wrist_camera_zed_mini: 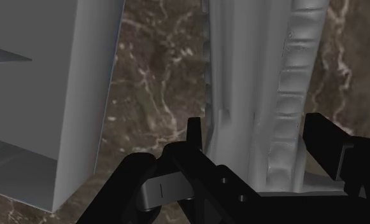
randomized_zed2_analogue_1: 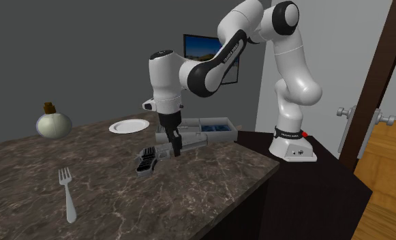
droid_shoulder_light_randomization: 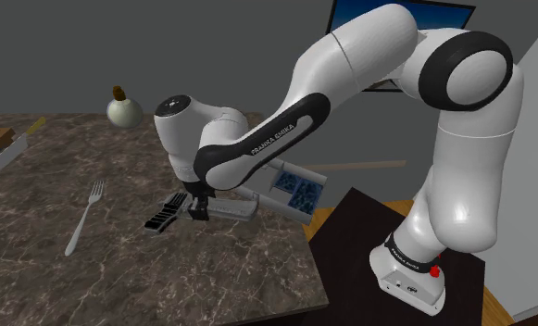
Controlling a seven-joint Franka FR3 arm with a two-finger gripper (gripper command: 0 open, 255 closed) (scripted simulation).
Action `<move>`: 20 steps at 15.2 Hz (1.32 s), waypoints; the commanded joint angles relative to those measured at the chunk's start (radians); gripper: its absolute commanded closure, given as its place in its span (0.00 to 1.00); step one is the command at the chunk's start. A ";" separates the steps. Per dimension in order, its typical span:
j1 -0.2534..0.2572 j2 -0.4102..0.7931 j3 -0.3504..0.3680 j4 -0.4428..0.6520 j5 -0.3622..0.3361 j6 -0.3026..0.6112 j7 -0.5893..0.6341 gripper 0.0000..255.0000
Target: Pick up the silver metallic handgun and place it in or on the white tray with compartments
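We see the claw (droid_shoulder_light_randomization: 197,209) lowered to the dark marbled surface (droid_shoulder_light_randomization: 165,278) a little left of the middle of the shoulder view, with the white arm arching over it from the right. It is closed on the handgun (droid_shoulder_light_randomization: 228,209). In the wrist view the two black fingers (wrist_camera_zed_mini: 330,146) sit on either side of the pale grey slide (wrist_camera_zed_mini: 253,76) and press close against its flanks, with the claw (wrist_camera_zed_mini: 260,137) centred over it.

The handgun lies low at the surface. Its silver-grey barrel end points toward the tray (droid_shoulder_light_randomization: 320,185), and its black grip (droid_shoulder_light_randomization: 165,216) sticks out on the other side of the claw, toward the shoulder view's left. We cannot tell whether it has left the surface.

The white tray stands just beside the gun, right of centre in the shoulder view, and blue patterned patches show in its compartments. In the second exterior view the tray (randomized_zed2_analogue_1: 220,133) sits just right of centre, behind the claw (randomized_zed2_analogue_1: 172,146).

A fork (droid_shoulder_light_randomization: 83,218) lies well to the left. A round pale bottle (droid_shoulder_light_randomization: 123,111) stands in the upper left, and a white plate (randomized_zed2_analogue_1: 129,126) lies behind the arm.
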 commanded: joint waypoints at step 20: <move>-0.031 -0.146 0.021 0.080 0.079 -0.206 -0.081 1.00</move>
